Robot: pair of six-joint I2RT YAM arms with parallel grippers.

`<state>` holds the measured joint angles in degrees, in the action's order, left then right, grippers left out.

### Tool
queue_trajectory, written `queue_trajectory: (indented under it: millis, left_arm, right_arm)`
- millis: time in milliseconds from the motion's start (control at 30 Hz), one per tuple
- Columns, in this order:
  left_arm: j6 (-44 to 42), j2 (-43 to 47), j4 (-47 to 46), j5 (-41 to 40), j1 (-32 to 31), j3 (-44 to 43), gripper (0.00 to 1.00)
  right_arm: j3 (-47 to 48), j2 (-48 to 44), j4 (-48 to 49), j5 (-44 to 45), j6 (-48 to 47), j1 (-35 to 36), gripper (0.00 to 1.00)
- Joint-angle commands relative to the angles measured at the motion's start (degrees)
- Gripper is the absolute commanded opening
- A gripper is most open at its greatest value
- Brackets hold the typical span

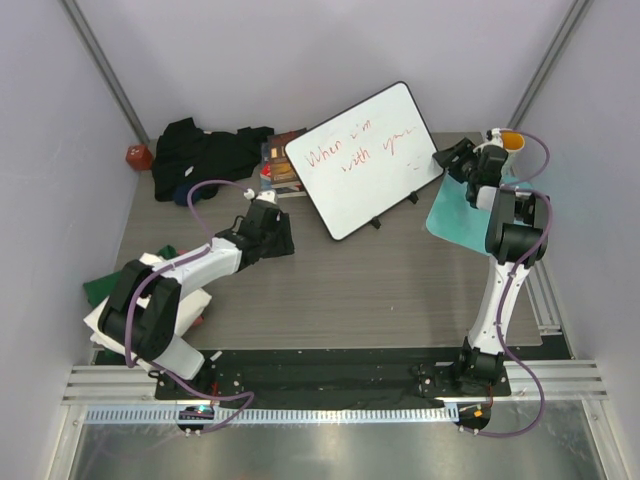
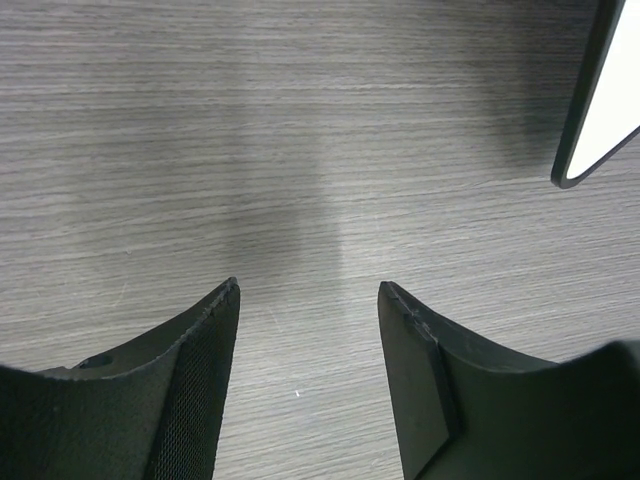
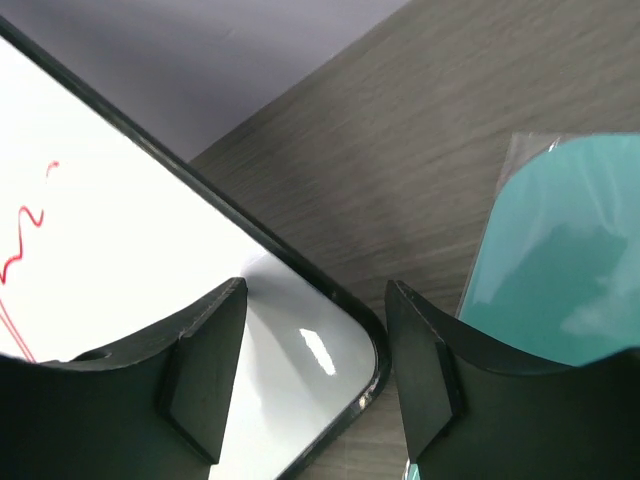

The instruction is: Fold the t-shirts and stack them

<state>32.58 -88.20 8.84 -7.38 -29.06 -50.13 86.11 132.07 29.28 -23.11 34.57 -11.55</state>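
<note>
Nearest, a folded white cloth t-shirt [image 1: 100,322] and a folded green cloth t-shirt [image 1: 98,287] are lying beside the left arm's base. A crumpled black cloth t-shirt [image 1: 205,150] is lying far left. The left gripper [image 2: 310,290] is hovering, jaws apart, over the grey wood-grain table [image 2: 300,120], gripping nothing. The right gripper [image 3: 315,285] is hovering, jaws apart, over a white rectangular whiteboard [image 3: 120,250] corner.

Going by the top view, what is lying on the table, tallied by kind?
Shirt piles: 2 (black heap, white-green stack)
Whiteboard: 1
Book stack: 1
Teal mat: 1
Red object: 1
Orange cup: 1
Total: 7
</note>
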Motion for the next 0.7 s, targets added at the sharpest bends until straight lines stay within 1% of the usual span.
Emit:
queue_trajectory:
  millis: [0,133,267,367,667]
  left_arm:
    - [0.4,1.5,-3.0,0.3,0.3,-2.5,0.59]
    - [0.3,0.8,-3.4,1.1,0.3,-3.7,0.59]
    - [-0.1,-0.7,-3.1,1.2,0.4,-5.9,0.59]
    - [-0.1,-1.7,-3.4,1.2,0.4,-6.8,0.59]
    - [-0.2,-5.8,-4.7,2.2,0.6,-9.4,0.59]
  right_arm:
    - [-3.3,-2.2,6.8,-4.4,3.5,-0.3,0.62]
    - [-5.9,-3.2,10.1,-7.4,6.3,-0.3,0.61]
    - [-11.1,-5.1,15.6,-8.2,8.1,-0.3,0.59]
    - [-13.3,-6.6,17.4,-9.1,8.6,-0.3,0.56]
    - [-15.0,-6.8,20.6,-9.9,9.0,-0.3,0.55]
